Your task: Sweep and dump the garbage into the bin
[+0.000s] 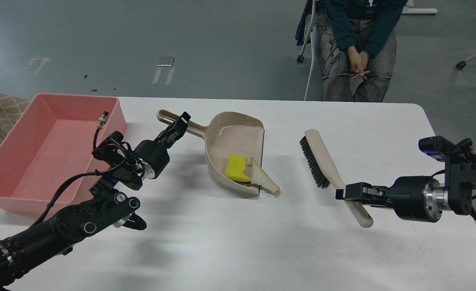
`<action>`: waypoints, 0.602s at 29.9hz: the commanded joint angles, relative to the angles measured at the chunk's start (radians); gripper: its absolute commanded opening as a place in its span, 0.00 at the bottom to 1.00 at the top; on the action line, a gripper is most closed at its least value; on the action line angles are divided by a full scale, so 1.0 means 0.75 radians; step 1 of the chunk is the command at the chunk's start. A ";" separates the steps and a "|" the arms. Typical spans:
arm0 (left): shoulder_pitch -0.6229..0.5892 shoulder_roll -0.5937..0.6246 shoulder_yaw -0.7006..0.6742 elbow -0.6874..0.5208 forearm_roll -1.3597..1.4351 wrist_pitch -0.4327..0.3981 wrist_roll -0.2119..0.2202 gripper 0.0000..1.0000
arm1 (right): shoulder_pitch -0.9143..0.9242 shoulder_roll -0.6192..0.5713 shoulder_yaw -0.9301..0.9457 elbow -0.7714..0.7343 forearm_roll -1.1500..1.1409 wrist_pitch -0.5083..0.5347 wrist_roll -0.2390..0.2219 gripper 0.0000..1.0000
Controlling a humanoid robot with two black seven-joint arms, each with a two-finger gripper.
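The right gripper (345, 193) reaches in level from the right edge, its fingers clasped on the handle of the brush (330, 166), whose bristles are above the white table (222, 242) to the right of the dustpan (234, 149). The left gripper (180, 124) extends up and away from the near left, its fingers clenched around the dustpan handle. The garbage sits at the dustpan's near lip: the yellow sponge (238, 167) inside, the bread slice (264, 178) half over the edge. Before lifting, nudge the bread fully inside with the brush, then keep the lip tilted upward during transport. The pink bin (3, 161) stands at the far left, just beside the left arm.
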 commanded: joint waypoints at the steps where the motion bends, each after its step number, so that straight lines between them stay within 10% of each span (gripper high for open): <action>1: 0.002 0.002 0.000 0.000 0.000 0.000 0.000 0.00 | -0.027 0.007 0.000 0.004 -0.001 0.004 0.000 0.00; 18: 0.010 0.000 0.000 0.000 0.000 0.000 0.000 0.00 | -0.066 0.156 -0.010 -0.016 -0.015 0.010 0.012 0.00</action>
